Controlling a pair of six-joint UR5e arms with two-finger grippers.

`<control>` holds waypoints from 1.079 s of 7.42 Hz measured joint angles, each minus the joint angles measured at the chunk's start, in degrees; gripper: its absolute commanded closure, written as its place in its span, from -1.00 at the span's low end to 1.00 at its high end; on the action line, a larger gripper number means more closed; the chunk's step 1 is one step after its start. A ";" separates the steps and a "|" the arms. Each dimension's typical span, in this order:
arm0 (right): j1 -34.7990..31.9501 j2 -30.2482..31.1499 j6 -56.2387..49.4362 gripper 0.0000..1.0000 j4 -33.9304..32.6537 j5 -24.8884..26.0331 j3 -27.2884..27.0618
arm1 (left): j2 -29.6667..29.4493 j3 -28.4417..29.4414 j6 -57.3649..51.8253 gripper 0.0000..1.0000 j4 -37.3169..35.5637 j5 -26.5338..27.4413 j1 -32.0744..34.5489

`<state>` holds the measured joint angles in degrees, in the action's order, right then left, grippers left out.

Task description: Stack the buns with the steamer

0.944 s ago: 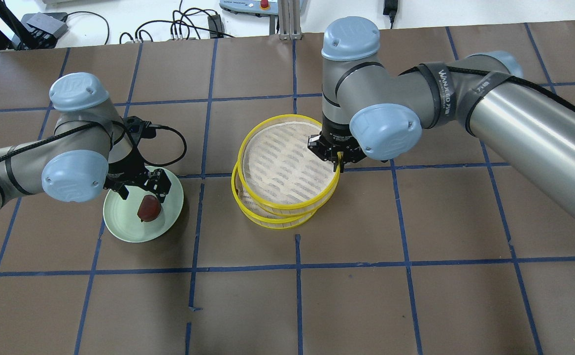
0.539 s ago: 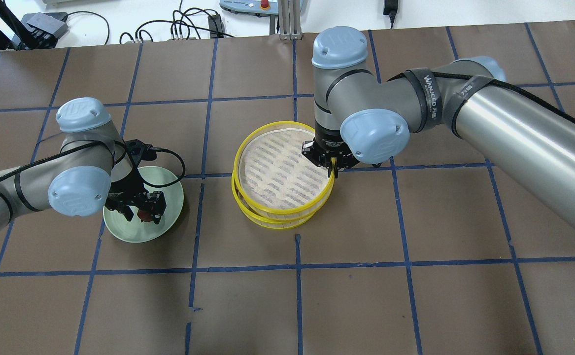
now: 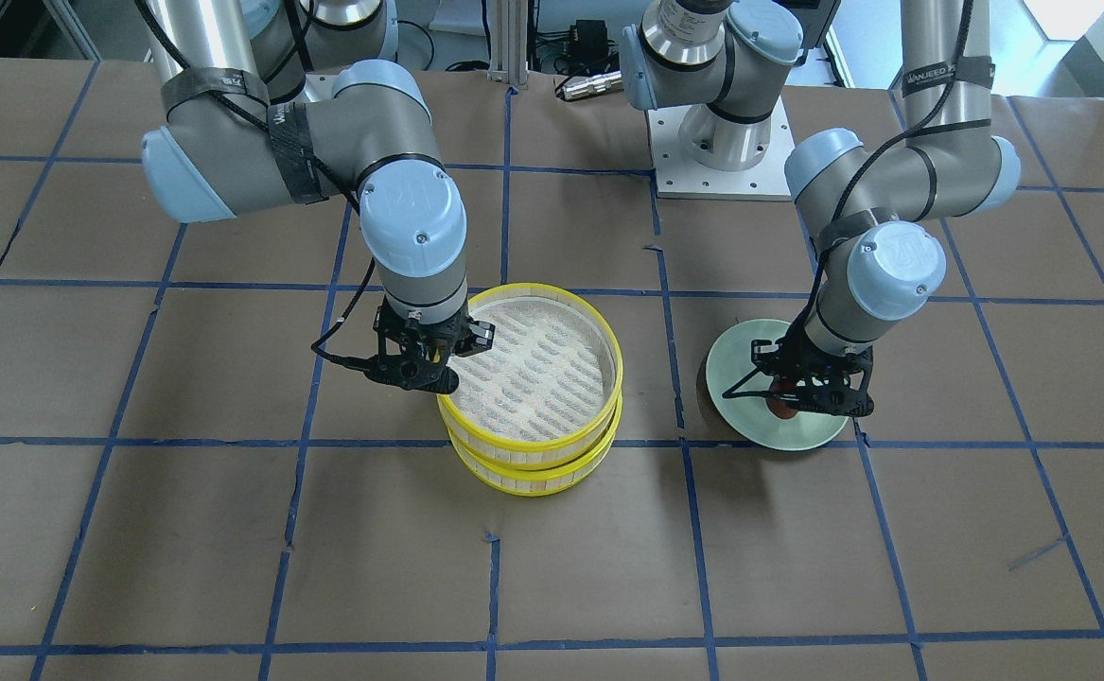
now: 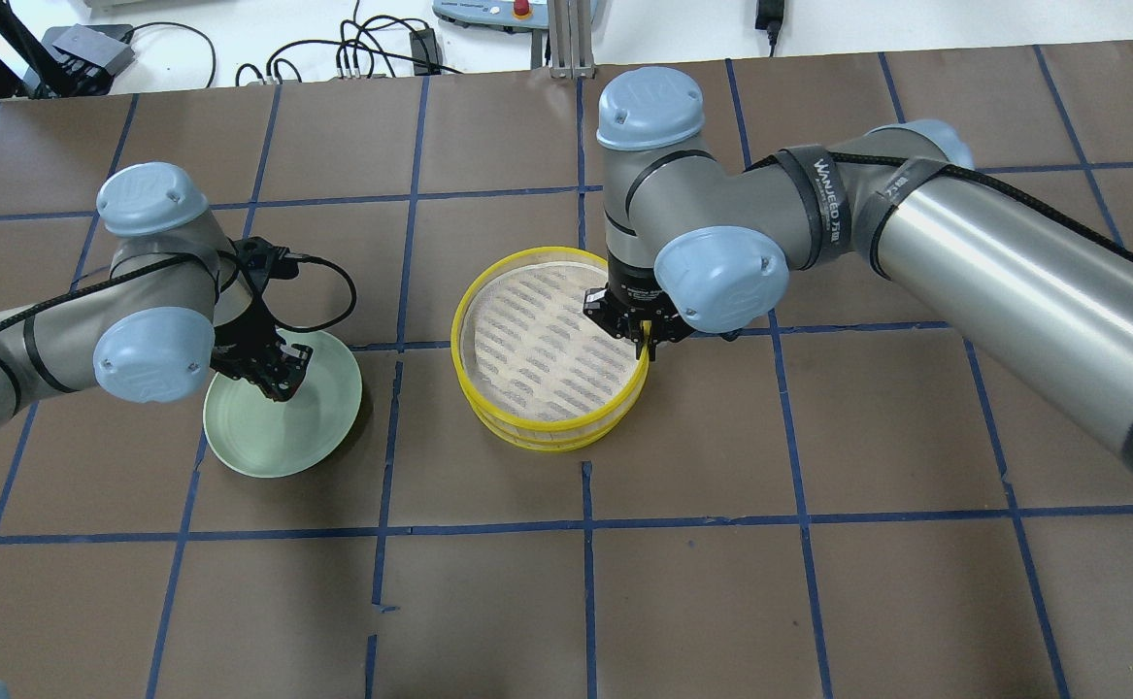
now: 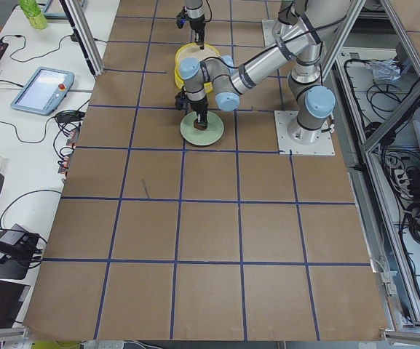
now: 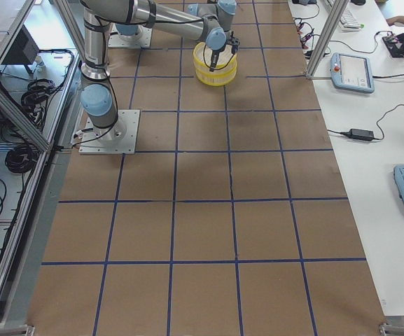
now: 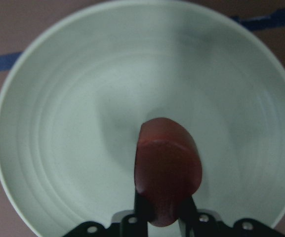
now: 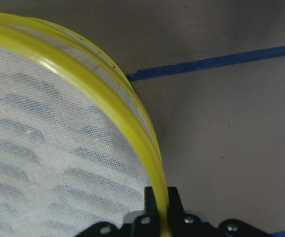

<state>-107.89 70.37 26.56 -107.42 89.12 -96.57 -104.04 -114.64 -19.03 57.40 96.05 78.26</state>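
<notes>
Bun (image 7: 168,168), one reddish-brown, gripped in left end effector (image 3: 805,405) over plate (image 4: 265,449); right end effector (image 4: 646,342) grips top steamer (image 3: 542,369) of two.

Robotics laboratory. The surface (image 5: 210,240) is covered in brown sheet marked with a blue tape grid (image 5: 210,199). An arm mounting plate (image 5: 286,145) is bolted onto it. Aluminium frame posts (image 5: 84,36) stand at the surface's edge. A white bench (image 5: 28,138) beside the surface carries a teach pendant (image 5: 46,89) and loose cables (image 4: 377,44).

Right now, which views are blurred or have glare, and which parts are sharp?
Left wrist view: the reddish-brown bun is fairly sharp, the green plate soft. Right wrist view: the yellow steamer rim blurs near the right claw. Overhead view: glare streaks the right arm.
</notes>
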 measured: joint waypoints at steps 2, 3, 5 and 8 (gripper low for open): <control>-0.04 -0.29 0.12 0.83 -0.85 0.00 0.08 | 2.37 2.91 0.20 1.00 1.62 -0.03 0.89; -0.04 -0.47 0.19 0.83 -1.21 0.00 0.10 | 3.94 3.67 0.78 1.00 3.19 -0.34 1.33; -0.04 -0.77 0.29 0.81 -1.67 0.00 0.13 | 5.54 7.32 5.70 1.00 7.92 -1.20 4.97; -0.04 -1.01 0.72 0.80 -2.34 -0.87 0.14 | 5.84 13.51 13.64 1.00 11.95 -1.75 11.38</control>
<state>-107.93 69.36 27.28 -109.76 88.25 -96.43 -98.20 -101.13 -5.39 69.35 94.29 89.64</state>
